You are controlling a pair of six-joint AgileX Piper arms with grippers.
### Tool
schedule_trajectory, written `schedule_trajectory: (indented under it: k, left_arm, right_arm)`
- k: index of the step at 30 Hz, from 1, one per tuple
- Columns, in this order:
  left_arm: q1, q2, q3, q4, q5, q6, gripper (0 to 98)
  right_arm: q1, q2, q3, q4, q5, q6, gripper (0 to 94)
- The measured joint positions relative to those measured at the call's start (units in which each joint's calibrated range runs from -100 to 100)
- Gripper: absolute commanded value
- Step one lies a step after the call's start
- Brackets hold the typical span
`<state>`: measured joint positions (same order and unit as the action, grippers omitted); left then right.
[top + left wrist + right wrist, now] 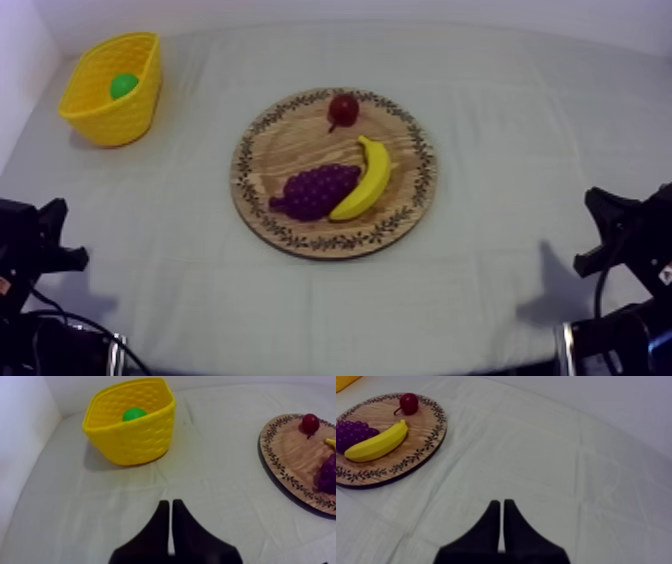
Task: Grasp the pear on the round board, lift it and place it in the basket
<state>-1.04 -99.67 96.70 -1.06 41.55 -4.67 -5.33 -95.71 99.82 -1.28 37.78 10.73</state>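
Finding one: the green toy pear [123,85] lies inside the yellow lattice-walled plastic basket [112,120]. I see only its rounded top above the basket's rim. The basket stands at the far left of the grey-white tablecloth [520,120], well apart from the round wooden board with a patterned rim [285,150].

On the board I note a small red fruit [343,109] near the far rim. A purple bunch of grapes [318,190] touches a yellow toy banana [368,180] at its right.

My left gripper [170,503] hangs over bare cloth, facing the basket, fingers pressed together on nothing. My right gripper [501,503] hangs over bare cloth beside the board, fingers likewise pressed together, holding nothing.
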Motion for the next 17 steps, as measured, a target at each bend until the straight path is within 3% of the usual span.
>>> schedule_trajectory:
  k: [9,17]
  left_arm:
    - [-0.6,-0.1,2.5,-0.72,-7.5,7.4,0.0]
    - [-0.6,-0.1,2.8,-0.79,-8.3,12.8,0.0]
  right_arm:
    - [0.0,0.0,0.0,0.0,0.0,0.0,0.4]
    - [0.0,0.0,0.0,0.0,0.0,-0.1,0.4]
